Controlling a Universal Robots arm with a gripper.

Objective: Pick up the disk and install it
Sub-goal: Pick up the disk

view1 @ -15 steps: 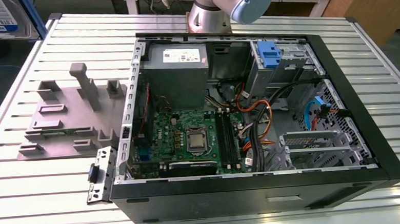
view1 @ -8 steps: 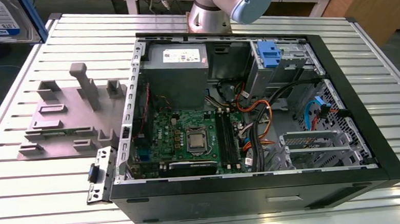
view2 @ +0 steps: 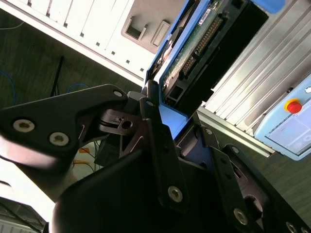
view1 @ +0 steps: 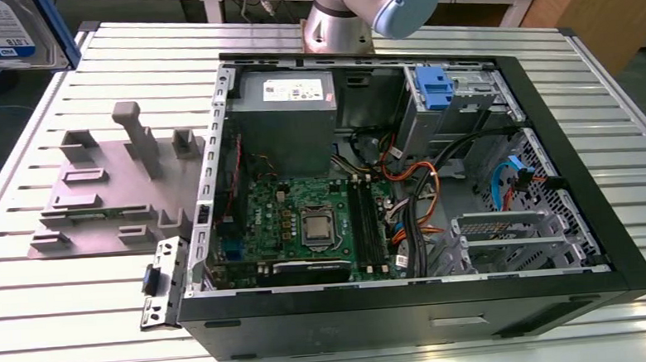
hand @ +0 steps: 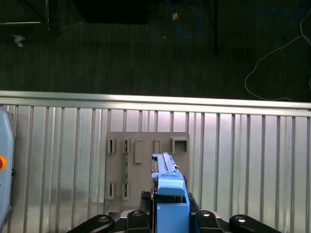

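The disk (view1: 6, 32), silver with a white-and-blue label and a blue carrier rail, hangs high at the exterior view's top left, off the table's corner. In the second wrist view my gripper (view2: 182, 131) is shut on the disk (view2: 194, 43), with black fingers (view2: 155, 121) clamping the blue rail and the green circuit side showing. The first wrist view has the disk (hand: 167, 194) edge-on between the fingers (hand: 136, 218), above the grey fixture (hand: 146, 165). The open computer case (view1: 207, 187) lies on the table, with a drive bay and blue latch (view1: 434, 88) at its far right corner.
The grey fixture (view1: 102, 192) with upright posts stands on the slatted table (view1: 63, 277), to the left of the case. A grey power-supply box (view1: 285, 96), a motherboard (view1: 303, 223) and cables (view1: 411, 176) sit inside the case. The arm's base (view1: 347, 14) rises behind it. A pendant with a red button (view2: 291, 121) lies nearby.
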